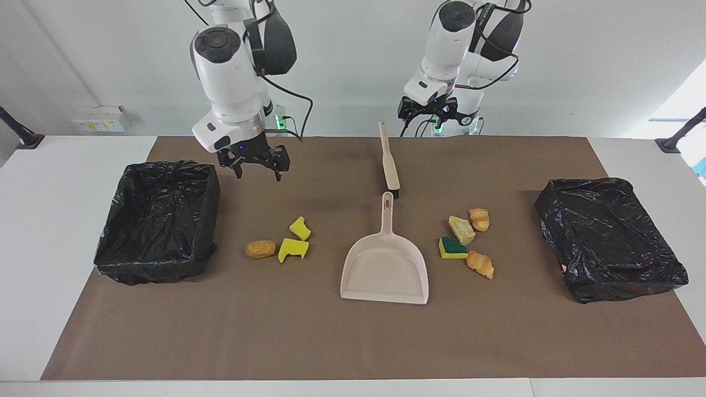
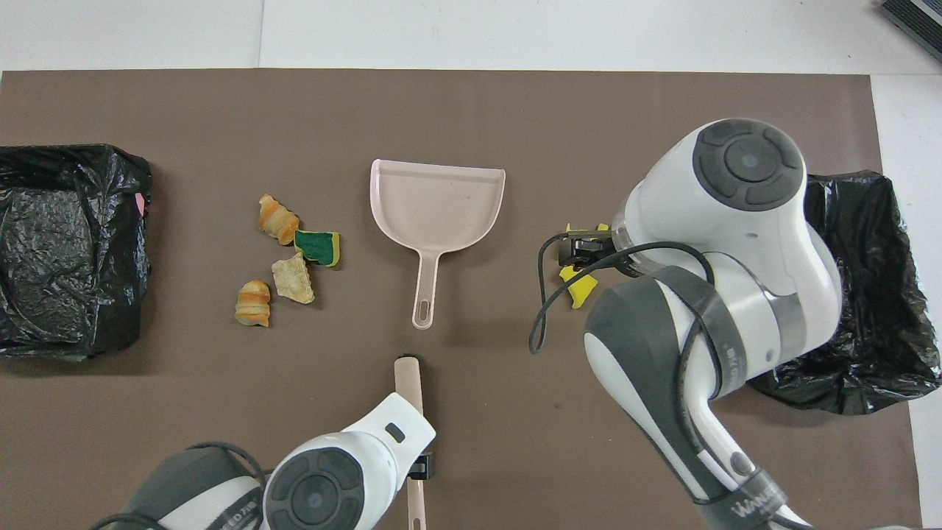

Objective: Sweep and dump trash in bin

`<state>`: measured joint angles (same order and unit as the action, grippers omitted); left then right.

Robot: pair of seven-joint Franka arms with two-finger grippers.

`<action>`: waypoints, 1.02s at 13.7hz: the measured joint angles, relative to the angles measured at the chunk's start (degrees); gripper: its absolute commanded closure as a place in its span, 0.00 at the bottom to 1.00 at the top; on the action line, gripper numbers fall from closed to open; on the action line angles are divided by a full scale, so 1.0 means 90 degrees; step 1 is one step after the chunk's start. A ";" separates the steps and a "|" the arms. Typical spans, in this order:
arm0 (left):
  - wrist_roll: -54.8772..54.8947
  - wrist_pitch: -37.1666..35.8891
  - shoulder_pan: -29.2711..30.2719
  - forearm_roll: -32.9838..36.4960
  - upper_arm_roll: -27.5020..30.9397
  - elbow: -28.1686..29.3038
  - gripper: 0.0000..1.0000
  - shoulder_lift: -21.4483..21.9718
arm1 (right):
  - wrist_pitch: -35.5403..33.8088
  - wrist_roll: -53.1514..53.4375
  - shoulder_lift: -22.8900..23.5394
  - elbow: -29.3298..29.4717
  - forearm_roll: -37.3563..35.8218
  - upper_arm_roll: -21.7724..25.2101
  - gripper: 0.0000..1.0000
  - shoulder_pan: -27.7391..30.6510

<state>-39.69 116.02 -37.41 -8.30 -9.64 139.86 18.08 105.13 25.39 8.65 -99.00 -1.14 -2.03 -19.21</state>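
Observation:
The beige dustpan [image 1: 386, 270] lies mid-table, also in the overhead view [image 2: 438, 202]. The beige hand brush [image 1: 390, 165] lies just nearer the robots [image 2: 409, 383]. A brown nugget [image 1: 260, 249] and two yellow foam pieces [image 1: 292, 249] lie toward the right arm's end. A green-and-yellow sponge [image 1: 452, 248] [image 2: 319, 247], a pale pastry [image 1: 461, 229] and two croissants [image 1: 479, 219] lie toward the left arm's end. My right gripper [image 1: 257, 173] is open, raised over the mat near the foam pieces [image 2: 579, 291]. My left gripper [image 1: 427, 117] is open, raised over the brush handle's end.
A black-lined bin [image 1: 157, 220] stands at the right arm's end [image 2: 876, 294]. A second one [image 1: 609, 237] stands at the left arm's end [image 2: 66, 243]. A brown mat [image 1: 331, 342] covers the table. In the overhead view the right arm hides the nugget.

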 measured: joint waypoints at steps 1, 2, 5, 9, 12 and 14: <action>-0.0169 0.0354 -0.0211 -0.0001 -0.0003 0.0256 0.00 -0.0054 | 0.0135 0.0000 0.0024 -0.0099 0.0000 0.0000 0.00 -0.0039; -0.0273 0.0616 -0.0380 -0.0001 -0.0002 0.0454 0.00 -0.0107 | 0.0220 0.0000 0.0032 -0.0204 0.0005 0.0002 0.00 -0.0083; -0.0409 0.1005 -0.0628 -0.0002 0.0007 0.0694 0.00 -0.0336 | 0.0598 0.0324 0.0047 -0.0524 0.0011 -0.0002 0.00 -0.0352; -0.0524 0.1290 -0.0756 -0.0002 0.0007 0.0702 0.06 -0.0563 | 0.0643 0.0391 0.0049 -0.0587 0.0011 0.0010 0.00 -0.0409; -0.0520 0.1285 -0.0767 -0.0002 0.0008 0.0702 0.77 -0.0567 | 0.0643 0.0391 0.0049 -0.0590 0.0011 0.0018 0.00 -0.0408; -0.0460 0.1247 -0.0788 -0.0002 0.0009 0.0702 1.00 -0.0567 | 0.0643 0.0391 0.0049 -0.0592 0.0011 0.0018 0.00 -0.0408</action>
<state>-43.83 127.24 -44.50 -8.32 -9.55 146.18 12.97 110.92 28.91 9.09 -104.34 -1.03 -1.86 -22.88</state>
